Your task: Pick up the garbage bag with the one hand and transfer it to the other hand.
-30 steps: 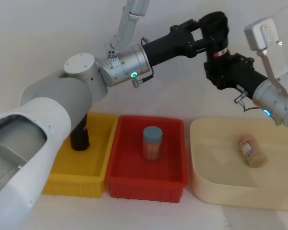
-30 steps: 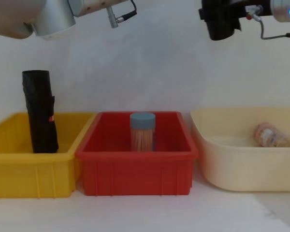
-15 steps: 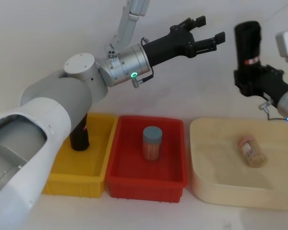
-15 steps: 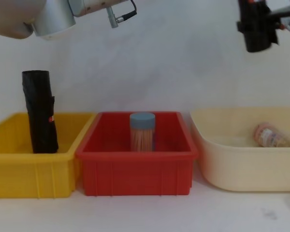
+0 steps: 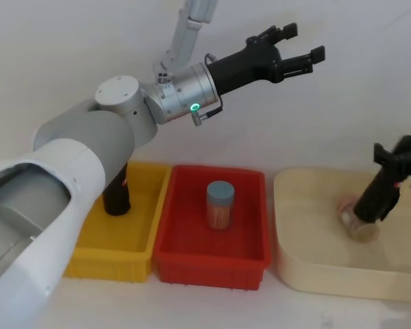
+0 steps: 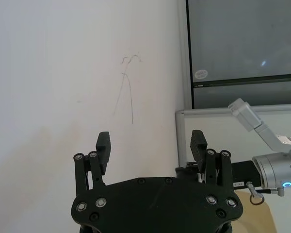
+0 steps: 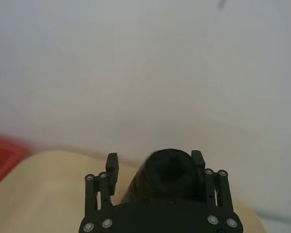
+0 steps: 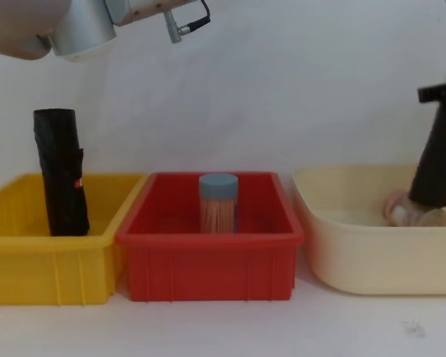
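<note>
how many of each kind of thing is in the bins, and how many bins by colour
Black bag rolls: 2, one standing in the yellow bin, one below the right hand over the cream bin
Toothpick jars: 2, one upright in the red bin, one lying in the cream bin
Yellow bins: 1
Red bins: 1
Cream bins: 1
Total: 4 items, 3 bins

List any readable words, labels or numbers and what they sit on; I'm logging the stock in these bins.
No text can be read.
Garbage bag below the right gripper: small red mark, illegible.
Second black roll in the yellow bin: small red mark, illegible.
Lying jar: label too blurred.
</note>
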Action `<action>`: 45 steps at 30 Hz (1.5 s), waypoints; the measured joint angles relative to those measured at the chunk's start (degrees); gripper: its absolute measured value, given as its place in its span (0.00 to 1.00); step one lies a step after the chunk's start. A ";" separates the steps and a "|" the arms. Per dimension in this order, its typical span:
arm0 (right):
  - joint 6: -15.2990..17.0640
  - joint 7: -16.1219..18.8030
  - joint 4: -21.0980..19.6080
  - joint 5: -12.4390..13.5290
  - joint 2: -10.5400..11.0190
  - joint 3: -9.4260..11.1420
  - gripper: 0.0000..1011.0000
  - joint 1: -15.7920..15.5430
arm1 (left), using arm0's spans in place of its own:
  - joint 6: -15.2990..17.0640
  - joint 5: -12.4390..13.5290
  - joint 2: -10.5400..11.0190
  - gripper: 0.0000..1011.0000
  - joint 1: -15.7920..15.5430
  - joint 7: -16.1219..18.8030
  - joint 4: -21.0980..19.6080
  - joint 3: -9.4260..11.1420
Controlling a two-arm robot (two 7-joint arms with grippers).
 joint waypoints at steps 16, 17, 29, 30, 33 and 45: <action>3.33 -1.25 0.00 1.24 0.52 2.94 0.99 -2.45 | 0.00 0.00 0.00 0.99 0.00 0.00 0.00 0.00; 3.39 -1.28 0.00 1.27 0.54 3.00 0.99 -2.51 | 0.00 0.00 0.00 0.99 0.00 0.00 0.00 0.00; 4.12 -1.57 -0.01 1.54 0.63 3.64 0.99 -3.00 | 0.00 0.00 0.00 0.99 0.00 0.00 0.00 0.00; 4.13 -1.58 -0.01 1.55 0.64 3.66 0.99 -3.02 | 0.00 0.00 0.00 0.99 0.00 0.00 0.00 0.00; 4.21 -1.60 -0.01 1.56 0.64 3.75 0.99 -3.06 | 0.00 0.00 0.00 0.99 0.00 0.00 0.00 0.00; 4.19 -1.67 -3.10 3.23 -0.82 6.05 0.99 -2.32 | 0.00 -0.01 0.00 0.99 0.00 0.00 0.00 0.00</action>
